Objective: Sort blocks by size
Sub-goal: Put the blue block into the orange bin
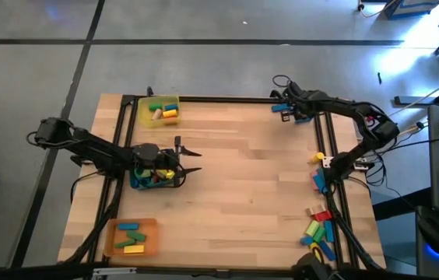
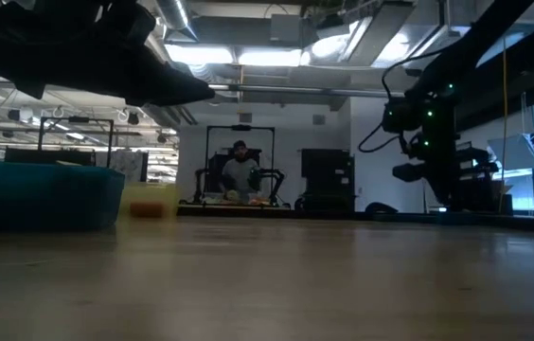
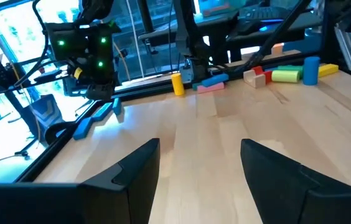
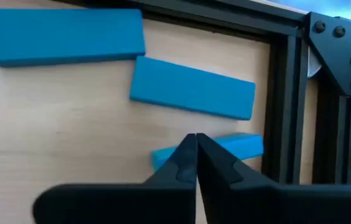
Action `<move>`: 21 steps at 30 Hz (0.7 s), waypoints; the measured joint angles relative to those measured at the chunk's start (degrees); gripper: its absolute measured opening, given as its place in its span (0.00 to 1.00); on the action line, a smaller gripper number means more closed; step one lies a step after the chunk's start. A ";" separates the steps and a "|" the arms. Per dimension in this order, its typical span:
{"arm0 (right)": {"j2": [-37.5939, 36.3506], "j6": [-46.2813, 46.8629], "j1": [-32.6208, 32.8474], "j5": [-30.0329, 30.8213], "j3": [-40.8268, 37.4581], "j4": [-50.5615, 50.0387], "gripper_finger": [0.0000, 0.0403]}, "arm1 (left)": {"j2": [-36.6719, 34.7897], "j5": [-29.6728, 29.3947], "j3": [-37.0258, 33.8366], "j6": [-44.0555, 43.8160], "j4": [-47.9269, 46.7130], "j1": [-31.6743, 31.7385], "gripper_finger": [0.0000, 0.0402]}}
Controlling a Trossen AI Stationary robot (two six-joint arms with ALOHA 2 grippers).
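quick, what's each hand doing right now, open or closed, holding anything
Left hand: open, empty, above the blue tray.
Right hand: closed, empty, over the blue blocks.

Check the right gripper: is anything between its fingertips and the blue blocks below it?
Nothing visible. The right gripper, fingers shut, hangs directly over the smallest blue block beside the black frame rail; two longer blue blocks lie just beyond. The left gripper waits open by the blue tray.

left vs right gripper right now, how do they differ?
The left gripper has its jaws open and empty beside the blue tray; the right gripper has its jaws shut, over blue blocks at the table's far right corner. Both hold nothing.
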 joint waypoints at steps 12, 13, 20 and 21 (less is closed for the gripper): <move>5.50 0.00 -0.59 2.08 -0.07 0.45 0.01 | 0.00 -0.02 0.00 -0.15 -0.13 -0.02 0.52; 5.61 0.00 -0.59 2.47 -0.01 0.67 0.01 | 0.00 -0.02 0.00 -0.17 -0.16 -0.01 0.52; 5.21 -0.37 -0.03 -1.01 0.19 -0.70 0.04 | 0.00 -0.02 0.00 -0.17 -0.20 -0.11 0.52; 5.20 -0.35 0.39 -1.57 0.19 -0.91 0.04 | 0.00 -0.01 0.00 -0.18 -0.20 -0.11 0.52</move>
